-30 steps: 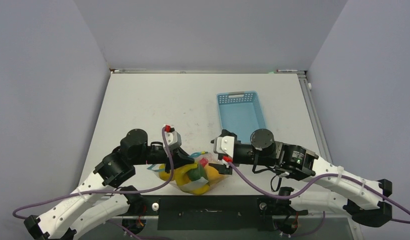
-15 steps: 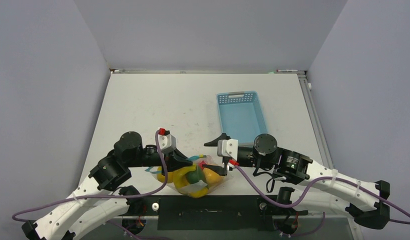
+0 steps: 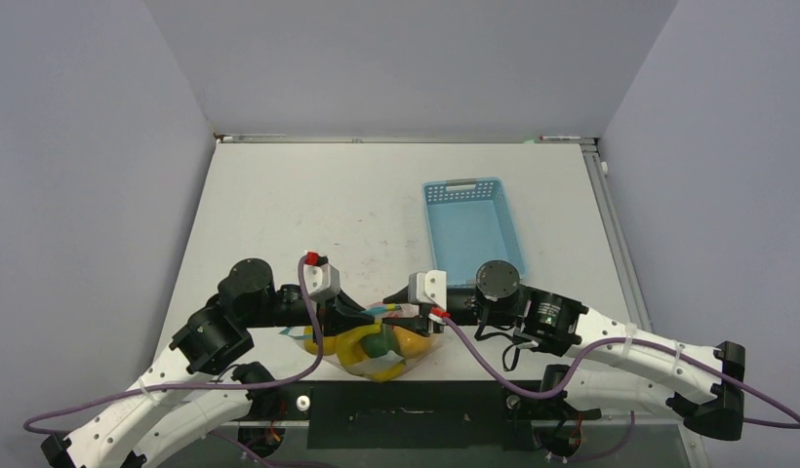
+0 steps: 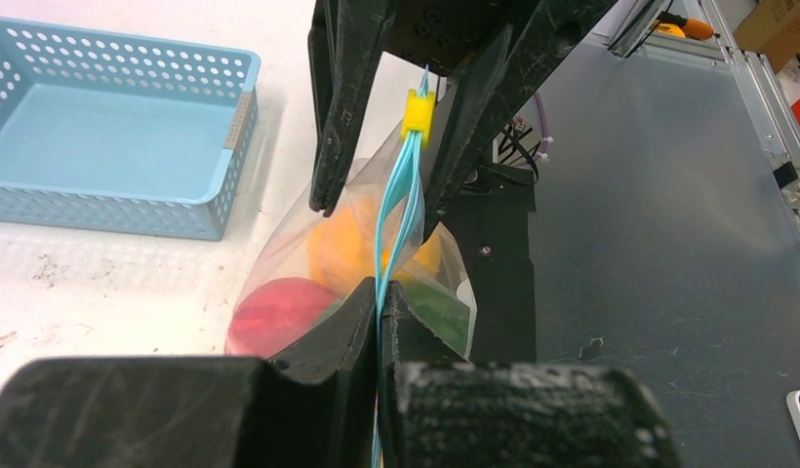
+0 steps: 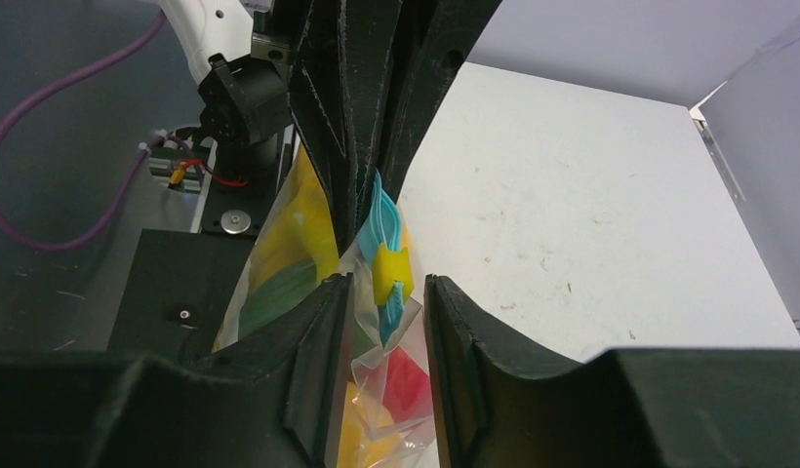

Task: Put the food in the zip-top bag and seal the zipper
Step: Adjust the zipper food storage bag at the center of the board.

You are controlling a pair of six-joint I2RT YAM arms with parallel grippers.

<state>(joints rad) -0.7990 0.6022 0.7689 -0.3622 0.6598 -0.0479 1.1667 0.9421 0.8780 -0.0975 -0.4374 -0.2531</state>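
Observation:
The clear zip-top bag sits at the table's near edge with the food inside: yellow, orange, red and dark green pieces. Its light-blue zipper runs upright between both grippers, with a yellow slider near the right end. My left gripper is shut on the zipper strip. My right gripper is open, its jaws on either side of the slider and not touching it. In the top view the left gripper and right gripper face each other over the bag.
An empty light-blue basket stands on the table right of centre, behind the right arm; it also shows in the left wrist view. The dark front rail lies just below the bag.
My right gripper has moved left toward the bag and come around the slider end of the zipper. My left gripper has kept its hold on the strip, shifting slightly.

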